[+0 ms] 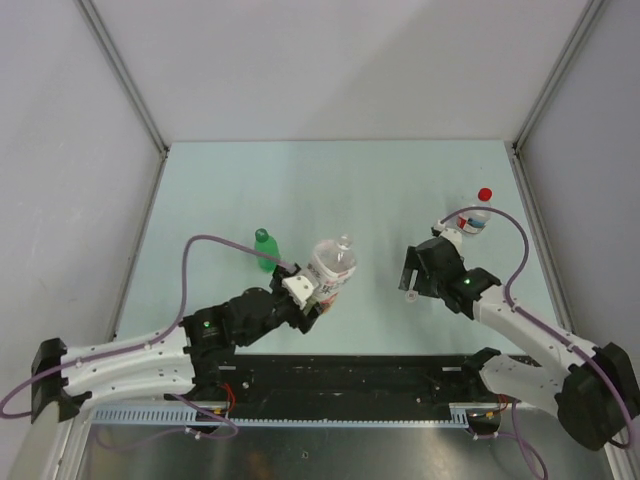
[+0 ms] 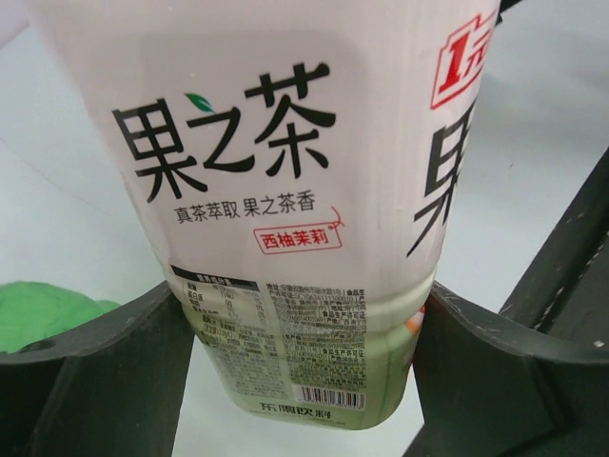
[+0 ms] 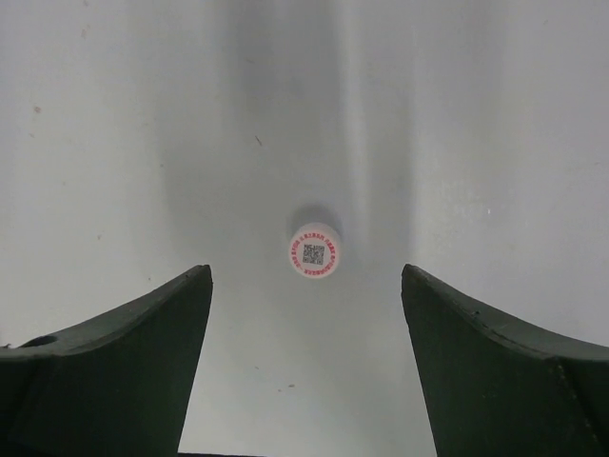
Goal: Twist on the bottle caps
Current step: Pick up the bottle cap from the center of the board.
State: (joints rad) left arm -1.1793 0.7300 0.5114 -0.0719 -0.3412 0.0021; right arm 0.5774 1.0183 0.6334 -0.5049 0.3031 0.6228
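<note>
My left gripper (image 1: pixel 320 287) is shut on the wide clear bottle (image 1: pixel 331 266), which stands upright with its neck bare. In the left wrist view the bottle (image 2: pixel 285 190) fills the frame, and both fingers (image 2: pixel 105 371) press its lower sides. The white cap (image 3: pixel 315 250) lies on the table, top up. My right gripper (image 3: pixel 304 362) hangs open above it, the cap just ahead of the fingertips and touching neither. From above, that cap (image 1: pixel 408 297) sits just below the right gripper (image 1: pixel 409 274). The green cap (image 1: pixel 261 235) sits on the green bottle (image 1: pixel 266 254). The red cap (image 1: pixel 485 194) tops the small clear bottle (image 1: pixel 478 220).
The green bottle (image 2: pixel 43 312) stands close to the left of the held bottle. The small bottle stands behind the right wrist, near the right wall (image 1: pixel 560 190). A black rail (image 1: pixel 350 375) runs along the near edge between the arm bases.
</note>
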